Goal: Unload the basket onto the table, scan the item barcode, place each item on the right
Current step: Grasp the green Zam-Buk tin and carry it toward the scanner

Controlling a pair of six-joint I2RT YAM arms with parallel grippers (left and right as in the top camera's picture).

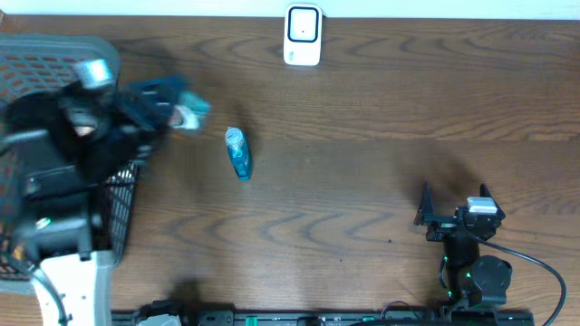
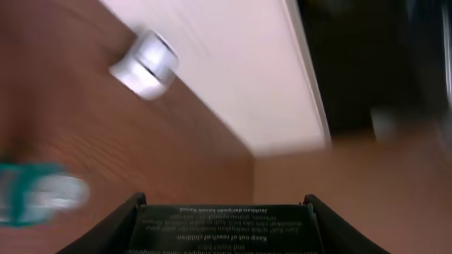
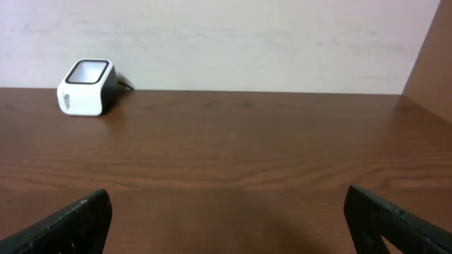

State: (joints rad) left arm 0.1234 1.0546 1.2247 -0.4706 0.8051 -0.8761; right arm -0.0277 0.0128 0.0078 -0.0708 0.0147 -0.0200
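Note:
My left gripper (image 2: 224,212) is shut on the item (image 2: 224,229), a dark flat box with pale printed text, wedged between both fingers. In the overhead view that gripper (image 1: 163,101) is a blurred shape beside the basket, with the item (image 1: 186,112) at its tip. The white barcode scanner (image 1: 303,34) stands at the table's far edge, and it also shows in the left wrist view (image 2: 145,63) and the right wrist view (image 3: 86,87). My right gripper (image 1: 453,201) rests open near the front right, with nothing between its fingers (image 3: 78,219).
A grey mesh basket (image 1: 54,54) sits at the far left under the left arm. A small blue bottle (image 1: 238,152) lies on the brown table, a teal blur (image 2: 39,194) in the left wrist view. A pale wall (image 3: 247,42) runs behind the scanner.

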